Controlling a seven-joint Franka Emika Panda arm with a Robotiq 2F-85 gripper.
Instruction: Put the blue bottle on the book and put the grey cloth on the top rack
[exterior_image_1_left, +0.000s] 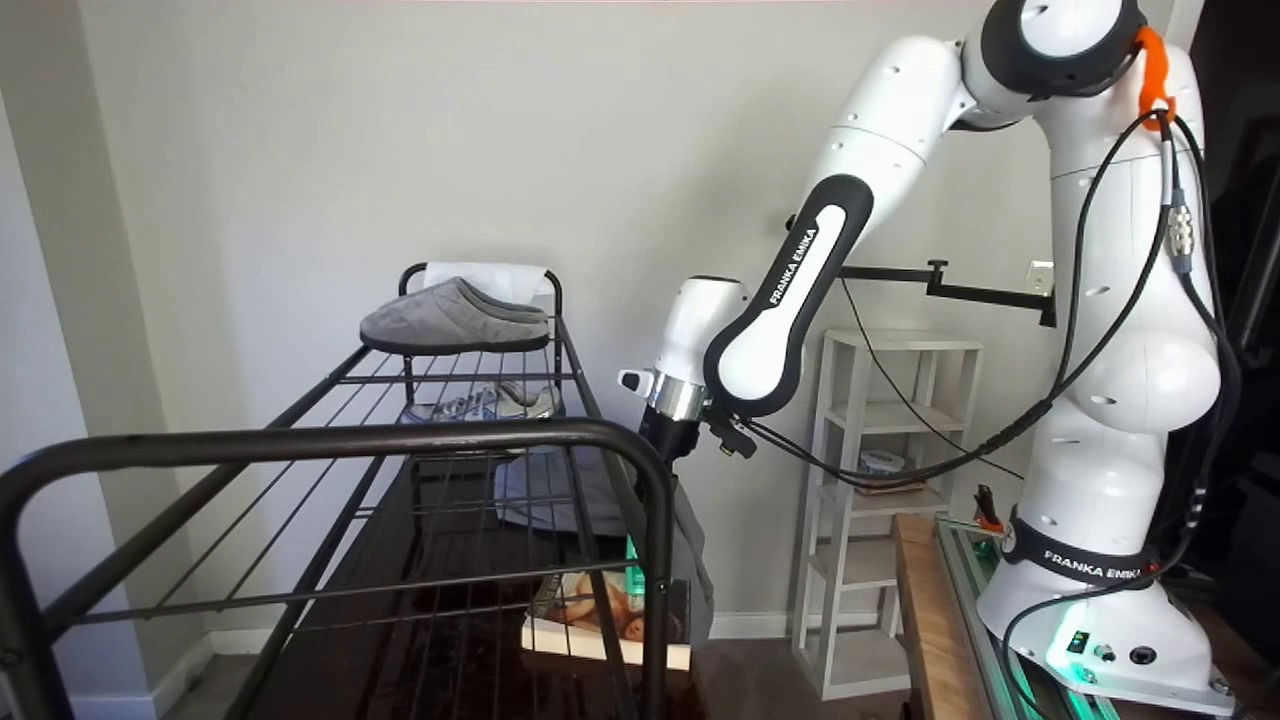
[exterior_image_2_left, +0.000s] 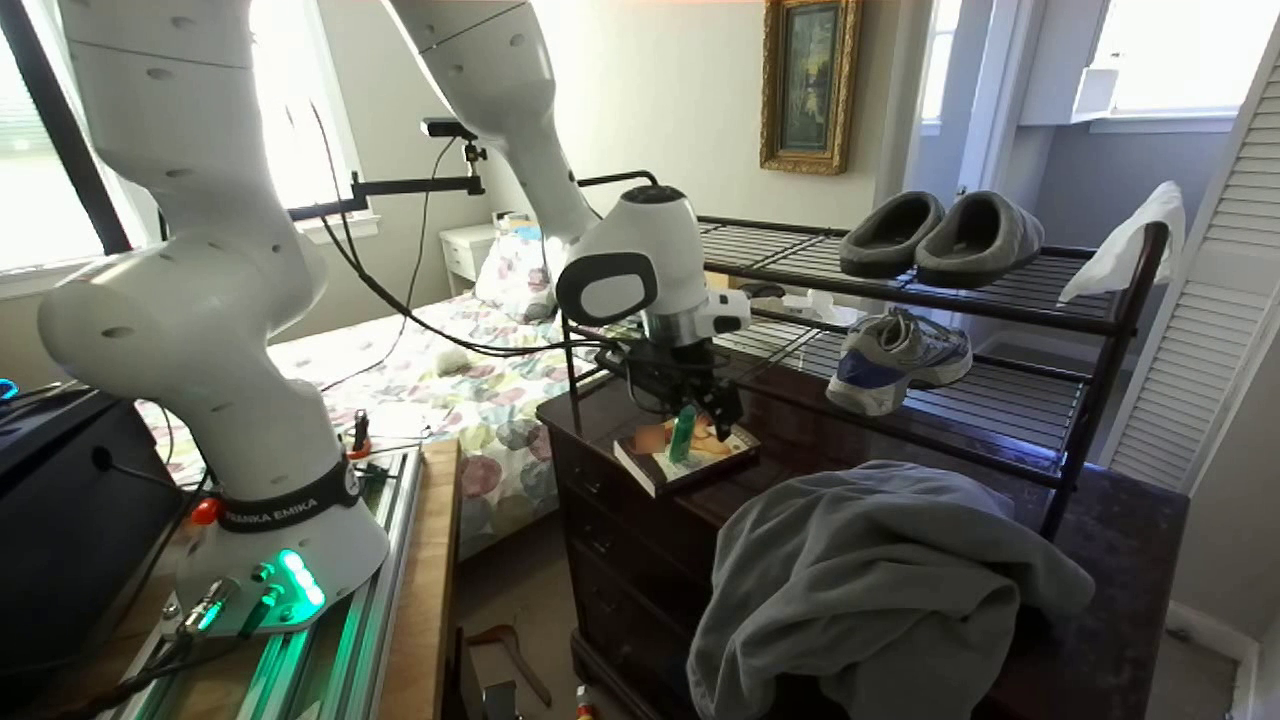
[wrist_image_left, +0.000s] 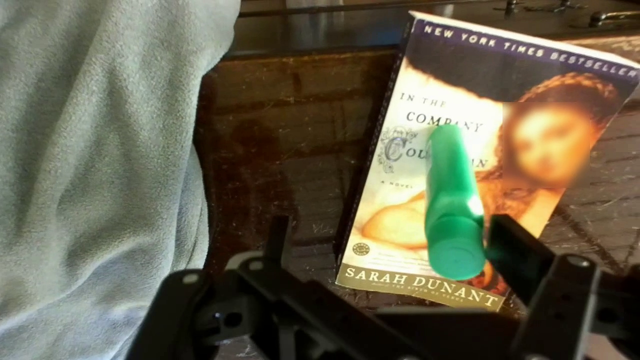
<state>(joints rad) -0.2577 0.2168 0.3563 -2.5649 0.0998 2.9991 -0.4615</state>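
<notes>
Wrist view: bottle (wrist_image_left: 452, 200) glossy green; grey cloth (wrist_image_left: 105, 165) fuzzy, creased.

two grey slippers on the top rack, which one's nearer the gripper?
The slipper farther from the draped white cloth; its mate sits between it and that cloth, farther from the gripper.
</notes>
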